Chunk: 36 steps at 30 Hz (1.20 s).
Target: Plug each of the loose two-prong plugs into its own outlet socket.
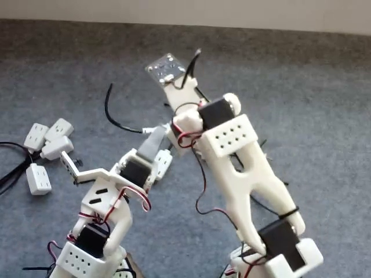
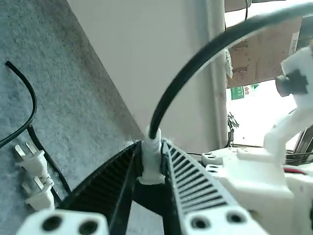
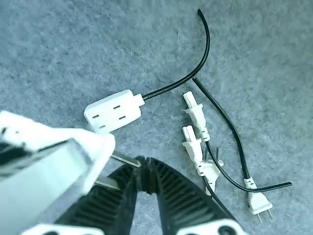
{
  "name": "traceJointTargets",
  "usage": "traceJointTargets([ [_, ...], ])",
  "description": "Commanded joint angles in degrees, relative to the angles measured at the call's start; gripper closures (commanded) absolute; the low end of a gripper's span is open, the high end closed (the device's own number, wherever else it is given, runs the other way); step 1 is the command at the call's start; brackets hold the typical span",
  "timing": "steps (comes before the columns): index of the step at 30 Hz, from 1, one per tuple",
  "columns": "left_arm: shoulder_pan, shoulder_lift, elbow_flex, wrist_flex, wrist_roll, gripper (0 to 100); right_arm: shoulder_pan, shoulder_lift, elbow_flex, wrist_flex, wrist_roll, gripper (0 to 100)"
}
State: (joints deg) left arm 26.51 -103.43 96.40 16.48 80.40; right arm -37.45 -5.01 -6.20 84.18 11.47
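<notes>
Left end effector (image 2: 153, 147), its ribbed jaws right under the lens, is clamped on a white plug (image 2: 151, 169) whose black cord (image 2: 205, 54) arcs up off the counter (image 2: 58, 98). Right end effector (image 3: 142, 165) sits just beside it, jaws almost together with nothing visible between them. Two bare prongs (image 3: 124, 160) stick out level toward its tips. I take them for the held plug's, so the plug's long axis lies flat, pointing across at the right arm and not down. An outlet (image 3: 113, 111) lies face up on the counter just past the right tips, its long axis crosswise to them. Loose plugs (image 3: 193, 107) lie near that outlet. A cluster of outlets (image 1: 39, 178) sits well off on the left arm's outer side. My judgement: the plug must be tipped prongs-down before it can meet any slots, and the near outlet is the shorter trip
</notes>
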Motion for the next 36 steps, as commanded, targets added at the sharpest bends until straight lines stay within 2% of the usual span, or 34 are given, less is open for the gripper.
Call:
traceJointTargets([
  [1, 6.55, -0.40, 0.75, 0.62, -2.90, 99, 0.57, 1.98, -10.68, 0.66, 0.26, 99.2],
  [7, 6.73, -0.40, 0.75, 1.32, -2.99, 99, 4.35, 4.44, -18.33, 4.18, 0.26, 99.2],
  [15, 6.29, -0.40, 0.75, 1.32, -3.08, 99, 6.99, 4.44, -19.03, 8.84, 0.26, 99.2],
  [25, -6.55, -0.40, 0.31, 1.14, -3.34, 99, 26.33, 4.44, -24.48, 12.44, -0.18, 99.2],
  [27, -8.04, -0.22, 0.22, 1.14, -6.59, 99, 29.32, 4.62, -25.27, 15.08, -0.44, 99.2],
  [34, -9.89, 0.13, 0.75, 1.41, -28.84, 99, 35.12, 4.35, -14.02, 16.66, -7.56, 99.2],
  [36, -10.15, -0.13, 0.75, 3.08, -30.95, 99, 35.12, 4.35, -11.30, 16.66, -7.82, 99.2],
])
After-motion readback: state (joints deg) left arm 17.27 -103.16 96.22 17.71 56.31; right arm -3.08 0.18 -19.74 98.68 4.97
